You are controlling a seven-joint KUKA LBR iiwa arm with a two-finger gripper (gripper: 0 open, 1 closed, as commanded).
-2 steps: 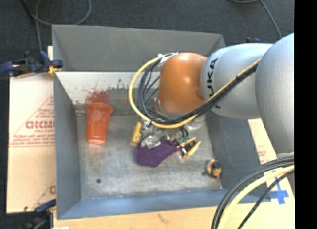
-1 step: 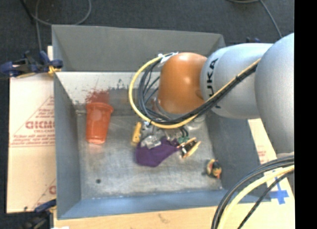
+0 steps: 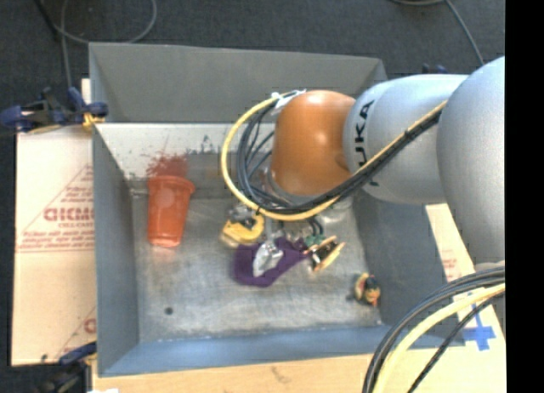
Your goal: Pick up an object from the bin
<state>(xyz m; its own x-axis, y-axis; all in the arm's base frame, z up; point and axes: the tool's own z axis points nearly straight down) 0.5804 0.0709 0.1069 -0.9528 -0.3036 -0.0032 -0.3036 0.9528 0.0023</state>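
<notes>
Arm enters from right, wrist bent down, orange cover above bin (image 3: 119,238) centre. Gripper (image 3: 270,255) low, on the purple soft piece (image 3: 251,270) mid-floor; how far it is open cannot be told, grasp unconfirmed. Yellow toy (image 3: 240,230) just left, black-and-yellow piece (image 3: 326,253) just right. Orange cup (image 3: 168,209) well apart, left.

Orange cup (image 3: 168,210) lying at left, small yellow-and-black toy (image 3: 366,289) near right wall
</notes>
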